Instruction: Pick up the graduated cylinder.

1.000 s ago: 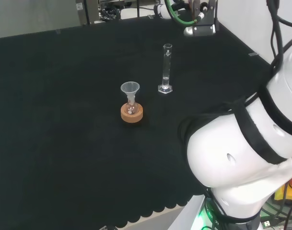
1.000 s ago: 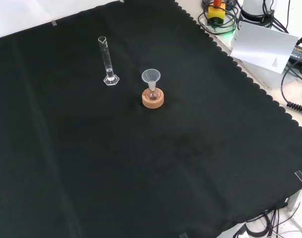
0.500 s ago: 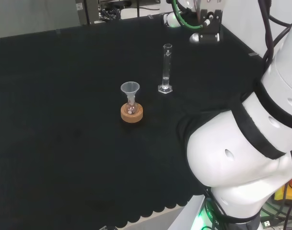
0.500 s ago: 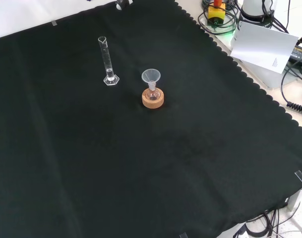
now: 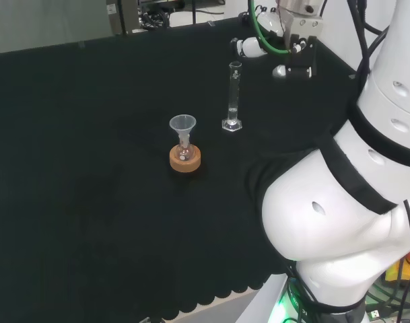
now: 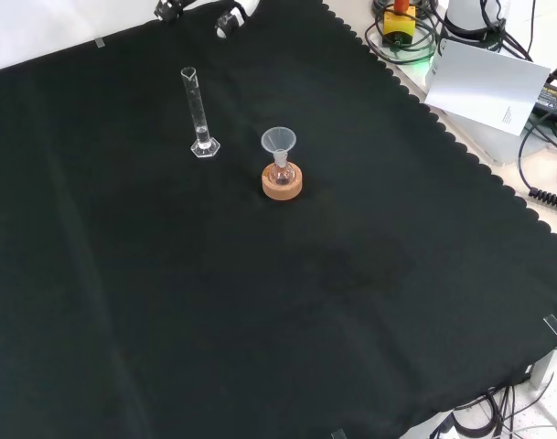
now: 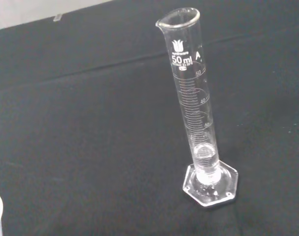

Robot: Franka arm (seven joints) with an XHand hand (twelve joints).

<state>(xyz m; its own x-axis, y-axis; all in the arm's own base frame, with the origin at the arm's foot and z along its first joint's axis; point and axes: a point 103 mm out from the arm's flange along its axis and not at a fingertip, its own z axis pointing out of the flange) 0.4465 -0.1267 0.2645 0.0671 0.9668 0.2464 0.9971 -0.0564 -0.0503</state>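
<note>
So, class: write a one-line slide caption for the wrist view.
Tall clear glass graduated cylinder standing upright on its hexagonal foot on black cloth.

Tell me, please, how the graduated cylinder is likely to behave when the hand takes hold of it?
The graduated cylinder stands tall and thin on a small hexagonal foot, so a sideways nudge would probably tip it. It looks like clear, smooth glass: likely stiff, slippery and breakable. It looks nearly empty, so probably light.

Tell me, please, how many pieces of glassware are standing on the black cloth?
2. The graduated cylinder stands upright on the cloth; in the front view the flask, with a funnel in its neck, sits on a cork ring right of it.
</note>
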